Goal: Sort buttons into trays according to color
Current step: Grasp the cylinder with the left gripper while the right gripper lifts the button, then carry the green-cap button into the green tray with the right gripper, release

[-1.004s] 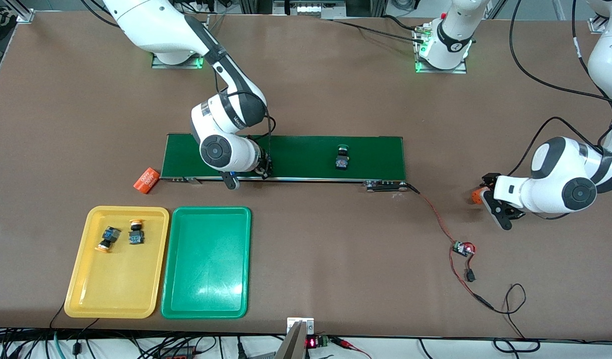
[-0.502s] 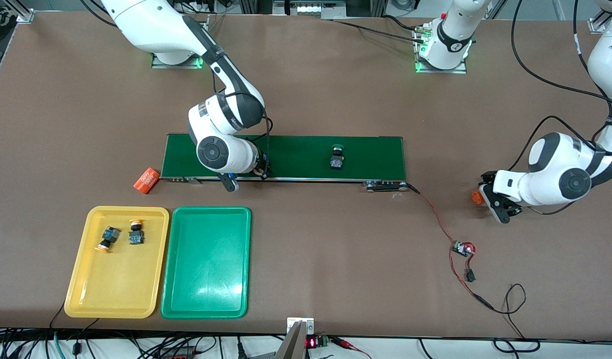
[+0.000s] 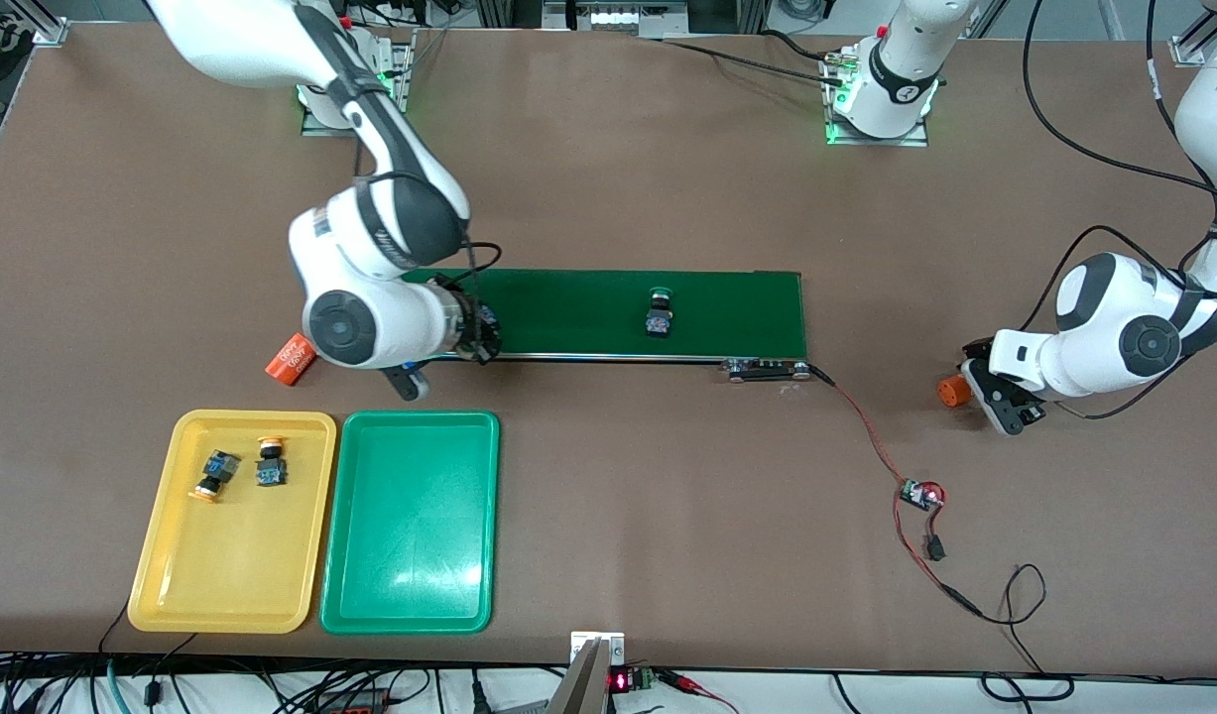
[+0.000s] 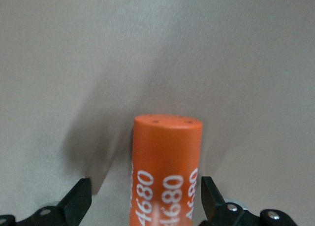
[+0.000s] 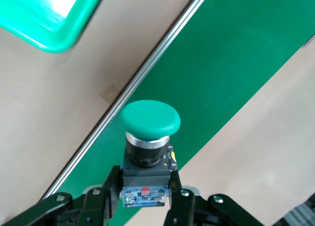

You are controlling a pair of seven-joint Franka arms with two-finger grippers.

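Both yellow buttons [image 3: 239, 468] lie in the yellow tray [image 3: 162, 575]; the right gripper [image 5: 145, 199] clamps one green button [image 5: 149, 137] over the belt [image 3: 727, 307], another [image 3: 658, 315] rides the belt, and the left gripper [image 4: 145, 206] waits, spread around an orange cylinder [image 4: 166, 169].

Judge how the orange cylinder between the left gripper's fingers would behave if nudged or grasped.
The orange cylinder lies on its side on the table, so a sideways nudge would likely roll it. Its smooth, glossy printed skin may slip under a light pinch. It looks rigid, unlikely to deform. The left gripper is open around it, fingers apart from its sides.
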